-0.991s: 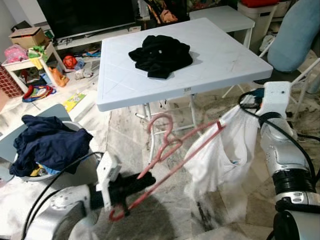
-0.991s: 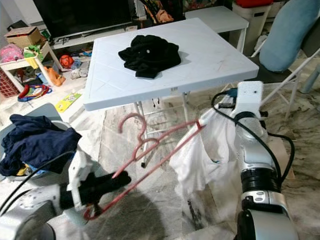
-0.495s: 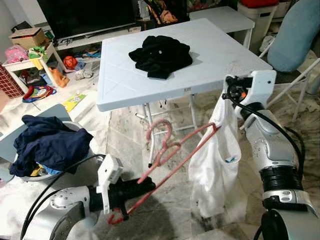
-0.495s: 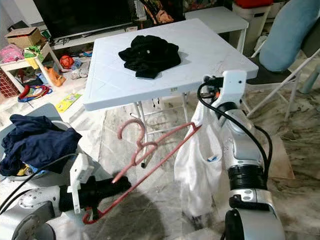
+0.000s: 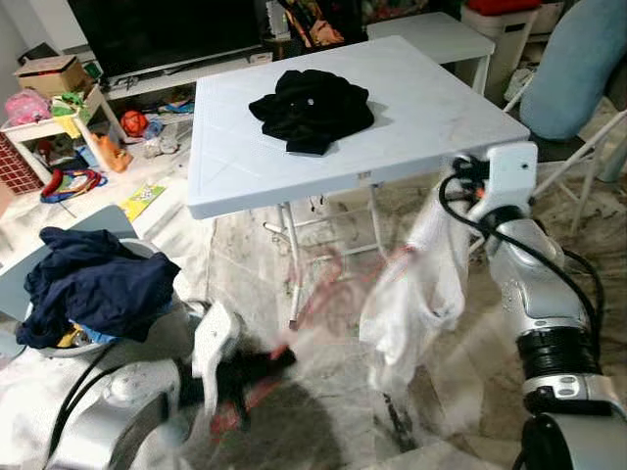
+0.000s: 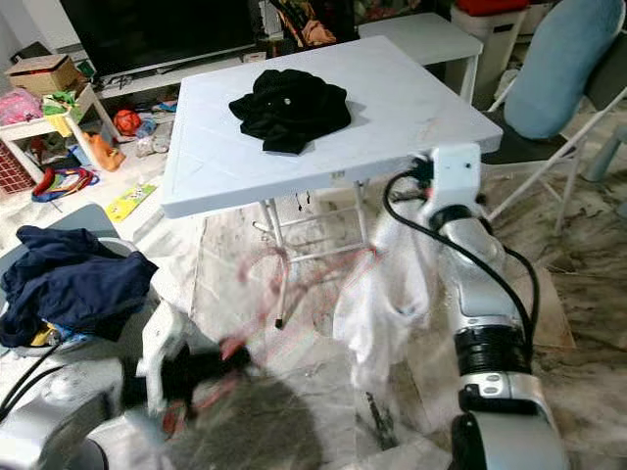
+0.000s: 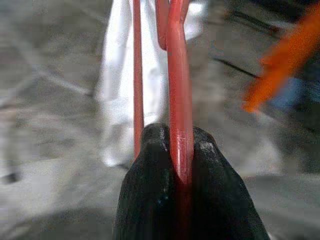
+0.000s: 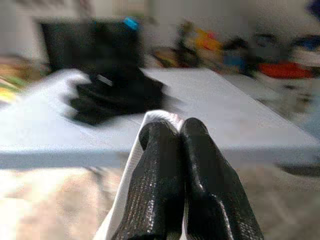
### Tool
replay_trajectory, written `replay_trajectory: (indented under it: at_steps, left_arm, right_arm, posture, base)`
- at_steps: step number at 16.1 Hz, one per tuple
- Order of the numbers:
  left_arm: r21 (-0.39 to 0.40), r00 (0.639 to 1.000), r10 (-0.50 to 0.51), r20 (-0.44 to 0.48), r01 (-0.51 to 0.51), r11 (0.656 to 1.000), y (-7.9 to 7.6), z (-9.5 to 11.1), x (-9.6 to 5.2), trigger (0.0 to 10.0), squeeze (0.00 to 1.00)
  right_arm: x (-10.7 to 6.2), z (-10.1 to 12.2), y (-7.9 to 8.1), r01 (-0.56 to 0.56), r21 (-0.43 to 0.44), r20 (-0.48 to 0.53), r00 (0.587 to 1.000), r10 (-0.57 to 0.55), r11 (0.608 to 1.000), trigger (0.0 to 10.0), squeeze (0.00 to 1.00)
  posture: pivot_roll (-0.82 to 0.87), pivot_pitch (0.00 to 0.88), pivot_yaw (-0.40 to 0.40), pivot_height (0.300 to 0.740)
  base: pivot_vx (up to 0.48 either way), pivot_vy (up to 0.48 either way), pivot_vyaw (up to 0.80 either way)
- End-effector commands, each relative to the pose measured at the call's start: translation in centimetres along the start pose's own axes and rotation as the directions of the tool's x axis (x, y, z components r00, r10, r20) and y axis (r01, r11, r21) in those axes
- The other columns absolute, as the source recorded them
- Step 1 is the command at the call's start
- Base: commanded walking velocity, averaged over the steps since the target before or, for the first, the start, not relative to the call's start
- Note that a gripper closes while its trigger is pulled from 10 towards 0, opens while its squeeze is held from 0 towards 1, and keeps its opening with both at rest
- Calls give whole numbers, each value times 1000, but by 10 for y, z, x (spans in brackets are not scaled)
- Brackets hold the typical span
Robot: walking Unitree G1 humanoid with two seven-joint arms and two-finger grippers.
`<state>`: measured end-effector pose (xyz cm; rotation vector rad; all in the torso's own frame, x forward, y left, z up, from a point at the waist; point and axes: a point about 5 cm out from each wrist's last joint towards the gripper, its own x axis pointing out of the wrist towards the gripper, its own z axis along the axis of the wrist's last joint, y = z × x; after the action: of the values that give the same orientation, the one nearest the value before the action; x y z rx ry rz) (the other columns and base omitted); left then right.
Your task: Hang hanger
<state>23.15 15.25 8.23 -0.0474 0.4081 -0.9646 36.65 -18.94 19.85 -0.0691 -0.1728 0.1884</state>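
— Two grippers, both busy. The left gripper sits low over the marble floor, its black fingers pressed together on the bar of a red plastic hanger.

— And where does the hanger point?

— Up and away from that arm, toward the white garment. From the head it is only a pink smear between the left arm and the cloth, too blurred to say whether its far end sits inside the garment or just beside it.

— What has hold of the white thing?

— The right gripper. Its two fingers are squeezed together with a fold of white fabric pinched between them at the top. It holds the cloth up beside the front right corner of the white folding table, and the rest hangs loose toward the floor.

— Anything on the table?

— One crumpled black garment, near the middle and toward the far edge. It touches neither arm.

— And around us?

— A laundry basket on the robot's left, heaped with dark blue clothes. Farther back, a low shelf cluttered with toys and a cardboard box, and a dark television behind the table. A pale blue chair back stands on the right, past the right arm.
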Motion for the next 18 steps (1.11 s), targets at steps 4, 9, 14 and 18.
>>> replay_trajectory:
  at_steps: [4, 9, 14, 18]
  left_arm:
    - [-43, 969, 241, 43, -240, 970, 30, 2, -5, 0, 0]
    - [-25, 1000, -9, 0, 9, 1000, -1, -2, 9, 0, 0]
    - [17, 996, -53, -67, 55, 998, -3, -4, 7, 0, 0]
    - [-17, 946, 318, 64, -318, 948, 39, 9, 6, 0, 0]
  right_arm:
    - [5, 37, -10, -23, 99, 163, 987, 6, 995, 0, 0]
    - [0, 25, 23, -214, 93, 115, 972, 203, 972, 0, 0]
    - [3, 27, 32, -145, -10, 133, 981, 145, 989, 0, 0]
    - [-1, 21, -19, 201, -290, 93, 979, -181, 936, 0, 0]
  posture:
    - [-184, 0, 100, 740]
    - [-188, 0, 97, 740]
    - [-188, 0, 100, 740]
    - [-186, 0, 95, 740]
  base:
    - [0, 0, 0]
    - [0, 0, 0]
    - [0, 0, 0]
    - [0, 0, 0]
